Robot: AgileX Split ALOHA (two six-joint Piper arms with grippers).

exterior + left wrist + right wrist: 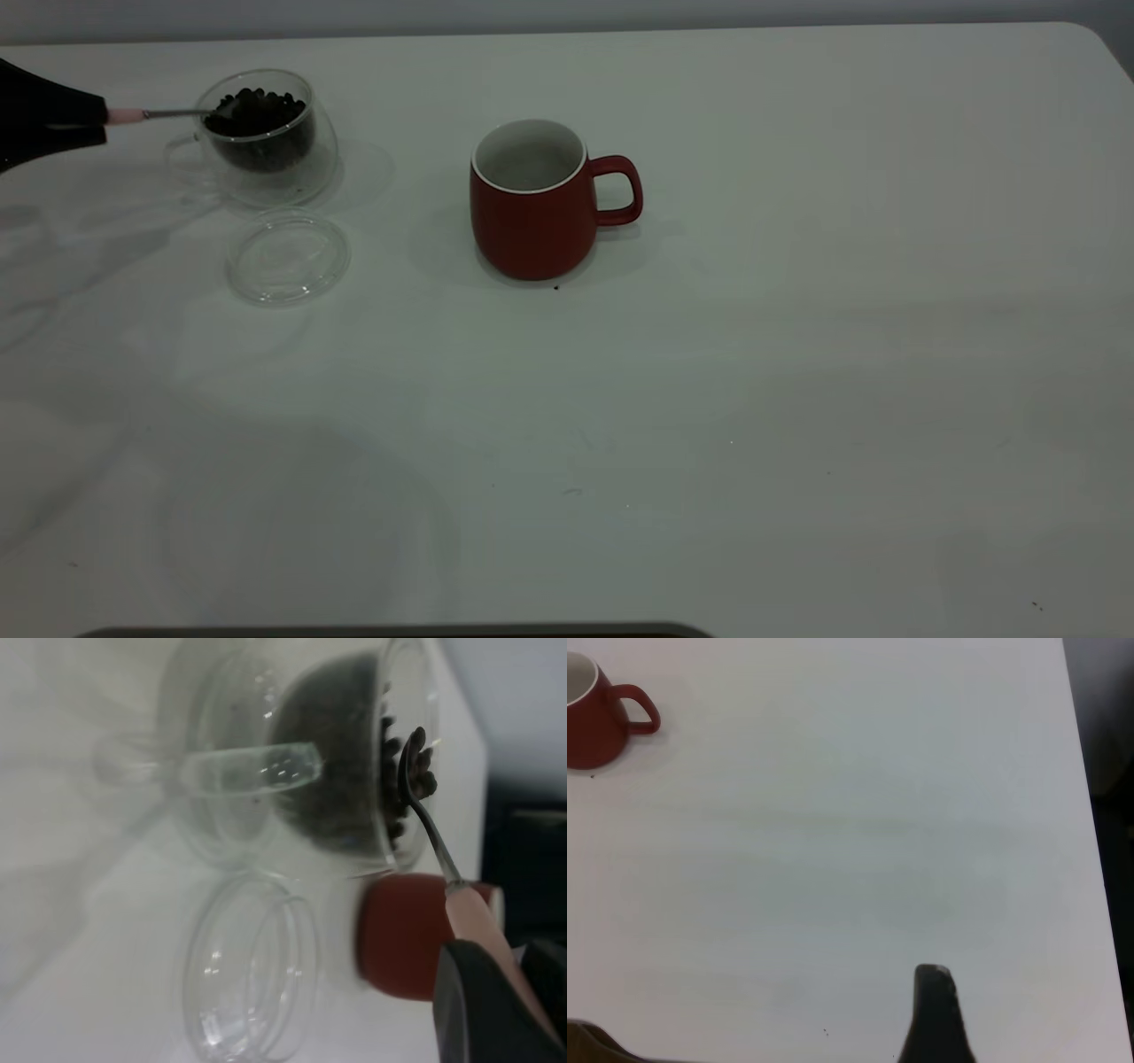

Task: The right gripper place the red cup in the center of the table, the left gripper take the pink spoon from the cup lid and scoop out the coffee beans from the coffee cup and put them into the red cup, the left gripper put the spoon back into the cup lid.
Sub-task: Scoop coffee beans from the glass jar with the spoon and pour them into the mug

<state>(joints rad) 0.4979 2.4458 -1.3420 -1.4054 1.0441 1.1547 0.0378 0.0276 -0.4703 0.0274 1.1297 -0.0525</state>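
While left gripper (93, 120) grips pink spoon (155, 113), bowl touches coffee beans (257, 111).

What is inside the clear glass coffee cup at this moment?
The coffee cup holds a heap of dark coffee beans. The bowl of the pink spoon, held by the left hand, rests at the top of the heap. The beans hide the cup's bottom.

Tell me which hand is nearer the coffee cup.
Left. The left hand holds the pink spoon with its bowl at the coffee cup; the right hand is far off, beyond the red cup.
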